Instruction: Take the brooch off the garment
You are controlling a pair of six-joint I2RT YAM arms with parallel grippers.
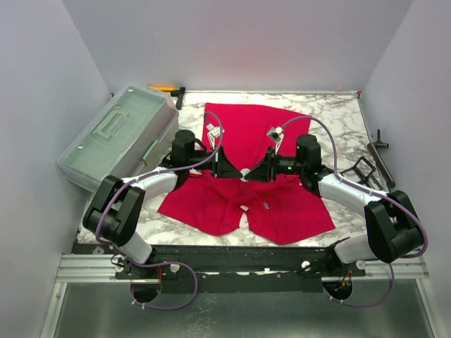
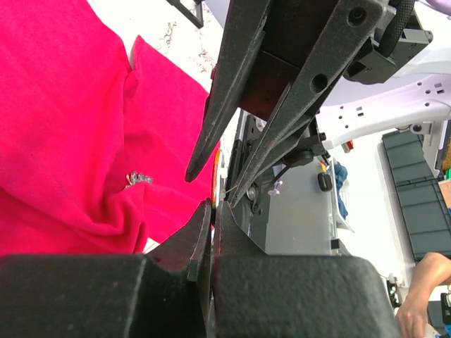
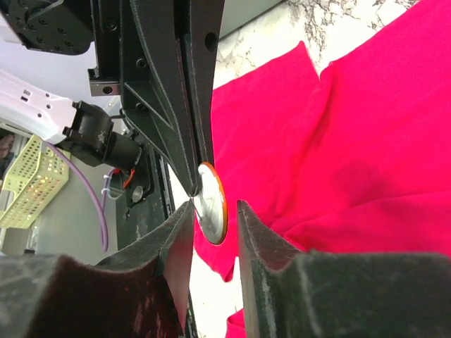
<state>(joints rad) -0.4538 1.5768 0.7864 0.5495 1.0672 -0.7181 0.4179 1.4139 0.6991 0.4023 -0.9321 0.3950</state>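
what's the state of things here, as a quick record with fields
garment: red t-shirt, lying rumpled on the marble table
brooch: round disc, pale face, orange rim
left gripper: shut on the brooch's rim
right gripper: open, jaws either side of the brooch
brooch free of garment: cannot tell
also there: lidded plastic box, left of the garment

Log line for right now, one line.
left end effector: shut on brooch rim | right end effector: open astride brooch | shirt: spread beneath both | brooch off shirt: cannot tell
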